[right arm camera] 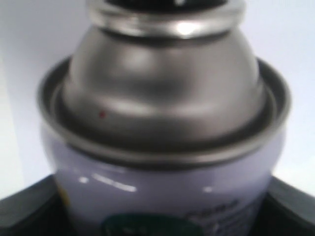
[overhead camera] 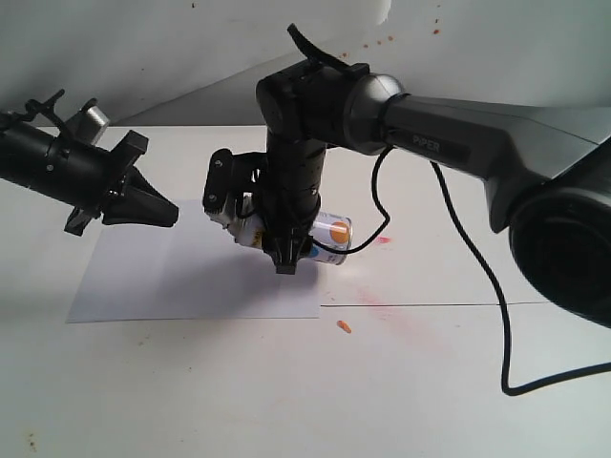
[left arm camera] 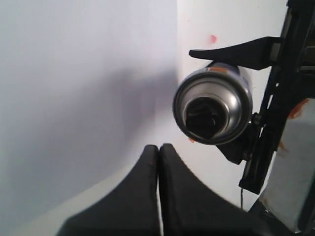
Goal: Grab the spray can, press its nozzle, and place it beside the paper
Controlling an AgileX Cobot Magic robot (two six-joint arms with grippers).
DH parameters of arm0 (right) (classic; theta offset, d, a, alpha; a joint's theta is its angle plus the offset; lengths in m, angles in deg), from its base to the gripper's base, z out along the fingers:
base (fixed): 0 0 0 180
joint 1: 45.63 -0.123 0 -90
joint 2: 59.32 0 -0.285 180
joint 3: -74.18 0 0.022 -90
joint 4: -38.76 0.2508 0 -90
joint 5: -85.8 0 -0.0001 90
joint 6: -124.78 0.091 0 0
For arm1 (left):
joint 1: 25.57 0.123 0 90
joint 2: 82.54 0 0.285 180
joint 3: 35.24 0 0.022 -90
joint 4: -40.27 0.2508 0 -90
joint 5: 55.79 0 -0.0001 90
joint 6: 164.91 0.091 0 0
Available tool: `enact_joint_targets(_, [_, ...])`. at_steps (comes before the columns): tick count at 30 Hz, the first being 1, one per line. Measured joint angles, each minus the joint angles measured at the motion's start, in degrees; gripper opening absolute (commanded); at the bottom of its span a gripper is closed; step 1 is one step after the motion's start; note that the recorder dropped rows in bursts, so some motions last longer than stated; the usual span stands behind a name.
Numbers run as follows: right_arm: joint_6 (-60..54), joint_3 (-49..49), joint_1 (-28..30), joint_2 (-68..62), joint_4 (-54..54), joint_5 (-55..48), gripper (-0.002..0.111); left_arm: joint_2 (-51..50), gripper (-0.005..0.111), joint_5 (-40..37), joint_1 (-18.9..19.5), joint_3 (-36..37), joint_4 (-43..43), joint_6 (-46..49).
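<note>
My right gripper [overhead camera: 285, 246] is shut on the spray can [overhead camera: 335, 232] and holds it on its side in the air, over the right edge of the paper [overhead camera: 181, 277]. In the right wrist view the can's white body [right arm camera: 167, 189] fills the space between the fingers, under the silver shoulder [right arm camera: 167, 93]. The left wrist view looks at the can [left arm camera: 212, 105] end on, with the black nozzle [left arm camera: 203, 118] facing the camera. My left gripper [overhead camera: 168, 212] is shut and empty; its tips [left arm camera: 159, 148] point at the nozzle from a short gap away.
A small orange scrap [overhead camera: 345, 326] lies on the white table [overhead camera: 430, 391] by the paper's near right corner. Red stains [overhead camera: 384, 240] mark the table right of the can. A black cable [overhead camera: 477, 277] hangs from the right arm.
</note>
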Motion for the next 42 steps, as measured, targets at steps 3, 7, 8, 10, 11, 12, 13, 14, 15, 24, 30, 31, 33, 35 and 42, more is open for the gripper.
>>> enact_joint_targets(3, [-0.27, 0.00, 0.00, 0.00, 0.00, 0.00, 0.000, -1.69, 0.000, -1.34, 0.00, -1.71, -1.29, 0.74])
enact_joint_targets(7, [-0.41, 0.00, 0.00, 0.00, 0.39, 0.00, 0.000, -3.38, 0.000, -2.47, 0.00, -3.60, -2.31, 0.78])
enact_joint_targets(8, [-0.50, 0.00, 0.00, 0.00, 0.46, 0.00, 0.000, -3.68, 0.000, -2.78, 0.00, -3.93, -3.00, 0.78])
enact_joint_targets(10, [-0.64, 0.00, 0.00, 0.00, 0.83, 0.00, 0.000, -4.31, 0.000, -3.15, 0.00, -4.48, -4.19, 1.04])
enact_joint_targets(11, [-0.74, 0.00, 0.00, 0.00, 0.84, 0.00, 0.000, -4.62, 0.000, -3.26, 0.00, -4.65, -4.49, 1.03])
enact_joint_targets(12, [-0.88, 0.00, 0.00, 0.00, 0.96, 0.00, 0.000, -4.66, 0.000, -3.26, -0.24, -4.90, -4.77, 1.15])
enact_joint_targets(13, [-0.97, 0.00, 0.00, 0.00, 1.07, 0.00, 0.000, -4.80, 0.000, -3.26, -0.35, -5.02, -4.88, 1.15])
enact_joint_targets(14, [-1.04, 0.00, 0.00, 0.00, 1.07, 0.00, 0.000, -4.88, 0.000, -3.26, -0.63, -5.09, -4.87, 1.27])
enact_joint_targets(15, [-1.04, 0.00, 0.00, 0.00, 1.07, 0.00, 0.000, -4.93, 0.000, -3.26, -1.03, -5.09, -4.90, 1.40])
enact_joint_targets(24, [-1.18, 0.00, 0.00, 0.00, 1.30, 0.00, 0.000, -4.93, 0.000, -2.78, -3.34, -5.09, -4.78, 2.05])
enact_joint_targets(30, [-1.31, 0.00, 0.00, 0.00, 0.89, -0.75, 0.000, -4.93, 0.000, -1.41, -5.04, -5.09, -3.14, 2.05])
enact_joint_targets(31, [-1.31, 0.00, 0.00, 0.00, 0.89, -0.75, 0.000, -4.93, 0.000, -1.32, -5.04, -5.09, -3.14, 2.05])
enact_joint_targets(33, [-1.31, 0.00, 0.00, 0.00, 0.89, -0.75, 0.000, -4.93, 0.000, -1.32, -5.04, -5.09, -3.14, 2.25])
enact_joint_targets(35, [-1.31, 0.00, 0.00, 0.00, 0.89, -0.75, 0.000, -4.93, 0.000, -1.32, -5.04, -5.09, -3.14, 2.25])
enact_joint_targets(42, [-1.45, 0.00, 0.00, 0.00, 0.89, -0.75, 0.000, -4.93, 0.000, -1.19, -5.04, -5.09, -3.14, 2.25])
